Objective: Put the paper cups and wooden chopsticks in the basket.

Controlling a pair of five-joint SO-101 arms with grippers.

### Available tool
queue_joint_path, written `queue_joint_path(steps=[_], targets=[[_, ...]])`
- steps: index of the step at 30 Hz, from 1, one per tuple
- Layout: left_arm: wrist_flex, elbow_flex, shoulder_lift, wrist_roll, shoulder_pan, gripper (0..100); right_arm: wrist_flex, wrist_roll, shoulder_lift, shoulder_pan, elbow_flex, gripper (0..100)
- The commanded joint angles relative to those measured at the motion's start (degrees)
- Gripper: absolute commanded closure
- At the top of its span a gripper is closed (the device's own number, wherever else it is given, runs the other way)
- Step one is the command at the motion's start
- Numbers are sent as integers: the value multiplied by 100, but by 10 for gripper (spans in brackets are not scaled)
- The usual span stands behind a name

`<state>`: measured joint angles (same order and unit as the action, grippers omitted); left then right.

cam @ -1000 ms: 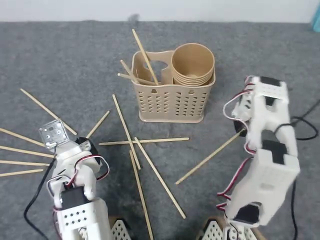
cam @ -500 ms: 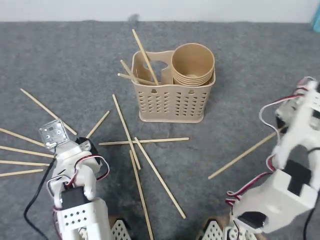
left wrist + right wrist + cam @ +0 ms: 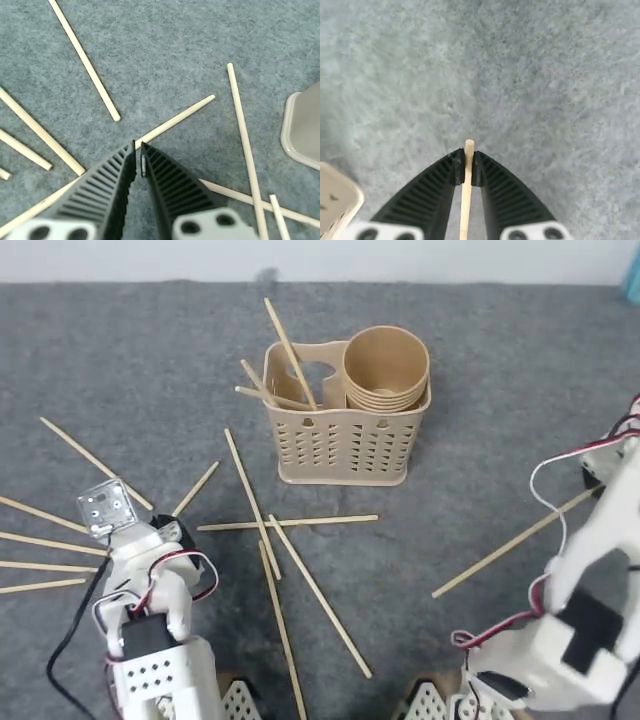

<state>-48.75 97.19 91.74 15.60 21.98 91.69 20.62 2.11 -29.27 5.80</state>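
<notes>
A beige slotted basket (image 3: pixel 345 445) stands at the middle of the grey carpet. Stacked paper cups (image 3: pixel 386 365) fill its right half, and a few wooden chopsticks (image 3: pixel 290 350) lean in its left half. At the far right, my right gripper (image 3: pixel 467 160) is shut on the end of one chopstick (image 3: pixel 468 146), whose length (image 3: pixel 510 545) slants down-left over the carpet. At the lower left, my left gripper (image 3: pixel 138 150) is shut with nothing in it, its tips just above a loose chopstick (image 3: pixel 175 121).
Several loose chopsticks lie in front of the basket (image 3: pixel 252 502) and in a fan at the left edge (image 3: pixel 45 540). A corner of the basket (image 3: pixel 302 130) shows in the left wrist view. A pale wall borders the carpet's far side.
The right arm has swung to the right, away from the basket, taking the held chopstick with it. The left arm has not moved.
</notes>
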Motion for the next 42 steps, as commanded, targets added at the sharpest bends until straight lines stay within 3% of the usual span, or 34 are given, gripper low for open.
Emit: queue_joint_path(steps=[1, 13, 22, 27, 42], targets=[[176, -22, 70, -70, -35, 988, 224, -88, 910, 154, 316, 991], [167, -22, 70, -70, -35, 988, 470, -97, 2457, 233, 237, 991], [167, -22, 70, -79, -35, 988, 576, -97, 3767, 1490, -457, 989], [158, -22, 70, -79, -35, 988, -356, -97, 4576, 2149, -1046, 991], [158, -22, 70, -79, -35, 988, -4725, -105, 7011, 2607, -2488, 991]])
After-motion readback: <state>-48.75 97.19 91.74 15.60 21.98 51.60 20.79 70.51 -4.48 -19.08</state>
